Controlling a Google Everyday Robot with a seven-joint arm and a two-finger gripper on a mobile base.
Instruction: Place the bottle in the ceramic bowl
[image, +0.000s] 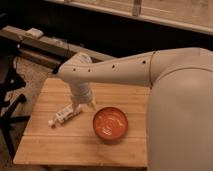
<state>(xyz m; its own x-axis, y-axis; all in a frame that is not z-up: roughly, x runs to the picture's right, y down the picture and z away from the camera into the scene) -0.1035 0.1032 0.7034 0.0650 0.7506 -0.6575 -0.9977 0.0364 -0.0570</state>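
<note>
A small white bottle (64, 115) lies on its side on the wooden table (70, 147), cap end toward the front left. Just to its right the orange-red ceramic bowl (110, 124) stands empty. My gripper (83, 106) points down at the bottle's far right end, between bottle and bowl. Its two fingers are spread, so it is open with nothing held; the left finger (75, 108) is close to the bottle's end. My white arm reaches in from the right and hides the table's right side.
A dark bench (45, 47) with a small white object (35, 33) runs behind the table at the back left. Black stand legs (10, 107) are on the floor left of the table. The table's front edge is near the frame's bottom.
</note>
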